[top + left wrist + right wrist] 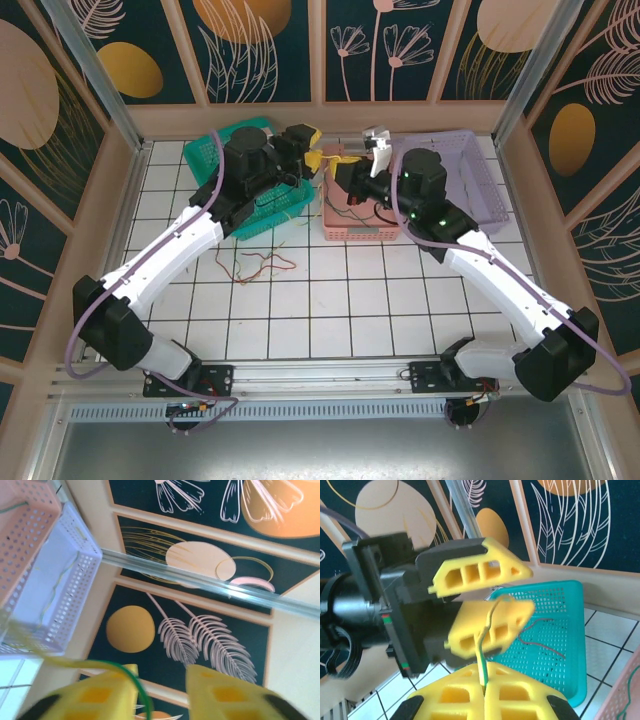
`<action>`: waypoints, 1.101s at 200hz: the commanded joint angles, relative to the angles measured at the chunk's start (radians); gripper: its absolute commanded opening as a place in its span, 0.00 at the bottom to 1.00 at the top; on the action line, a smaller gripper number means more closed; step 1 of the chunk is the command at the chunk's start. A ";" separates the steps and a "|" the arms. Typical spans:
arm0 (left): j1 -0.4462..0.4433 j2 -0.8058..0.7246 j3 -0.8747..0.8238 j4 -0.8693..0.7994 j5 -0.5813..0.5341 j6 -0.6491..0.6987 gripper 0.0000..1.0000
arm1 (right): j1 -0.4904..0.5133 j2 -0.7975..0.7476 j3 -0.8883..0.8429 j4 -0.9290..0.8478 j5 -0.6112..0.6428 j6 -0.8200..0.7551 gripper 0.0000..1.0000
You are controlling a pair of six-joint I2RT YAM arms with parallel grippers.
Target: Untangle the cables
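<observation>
right claw clamped on green-yellow cable, left claw apart beside it, top view adds red cables on table

White arms, black joints, yellow hands

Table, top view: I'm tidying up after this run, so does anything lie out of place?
Yes. A few loose thin cables, reddish and dark, sprawl on the bare table tiles just in front of the teal basket, outside every basket.

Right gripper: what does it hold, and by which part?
The right gripper pinches a green cable at its fingertips; which stretch cannot be told.
</observation>
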 commanded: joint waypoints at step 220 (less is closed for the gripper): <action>0.101 0.106 0.359 0.026 0.119 0.995 0.09 | 0.026 0.177 0.159 -0.348 -0.630 0.088 0.00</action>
